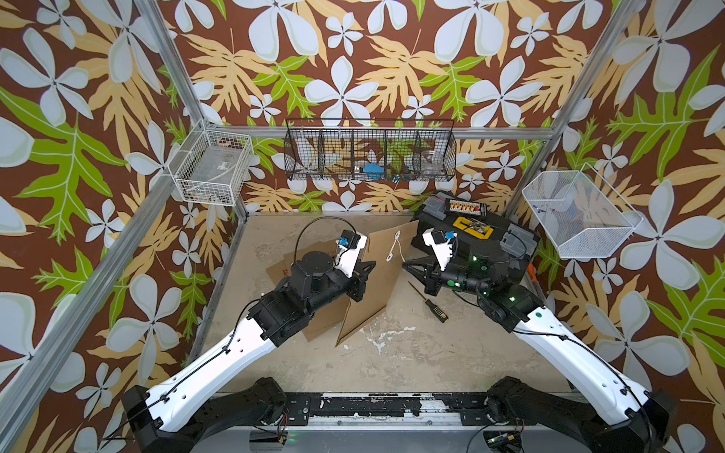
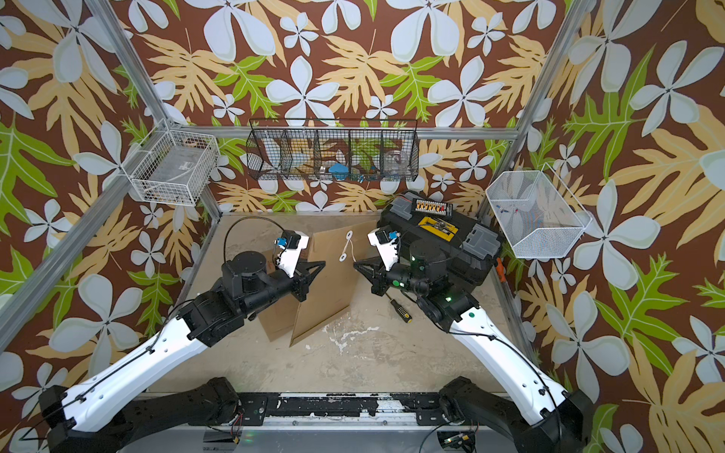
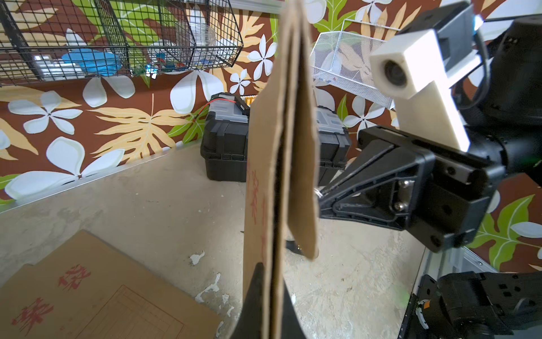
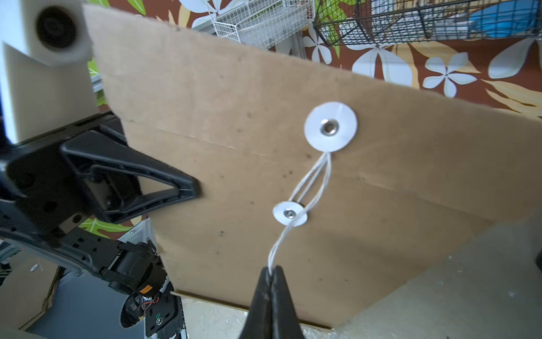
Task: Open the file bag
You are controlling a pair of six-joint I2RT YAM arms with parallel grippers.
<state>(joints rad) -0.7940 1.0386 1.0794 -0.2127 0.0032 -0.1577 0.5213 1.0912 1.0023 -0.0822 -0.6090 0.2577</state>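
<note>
The file bag [image 1: 376, 282] [image 2: 329, 282] is a brown kraft envelope held up in the air above the table. My left gripper [image 1: 367, 270] [image 3: 268, 281] is shut on its side edge and holds it upright. On its face, a white string [image 4: 311, 187] runs from the upper white disc [image 4: 330, 126] past the lower disc [image 4: 289, 213]. My right gripper [image 4: 272, 271] [image 1: 406, 266] is shut on the string's free end, just off the bag's face. In the left wrist view the flap [image 3: 305, 176] hangs slightly away from the bag's body.
A second brown file bag [image 1: 278, 270] [image 3: 88, 293] lies flat under the left arm. A black toolbox [image 1: 470, 235] sits at the back right, behind the right arm. A screwdriver [image 1: 429, 304] lies beside the bag. Wire baskets [image 1: 370, 155] [image 1: 214, 168] [image 1: 580, 213] hang on the walls.
</note>
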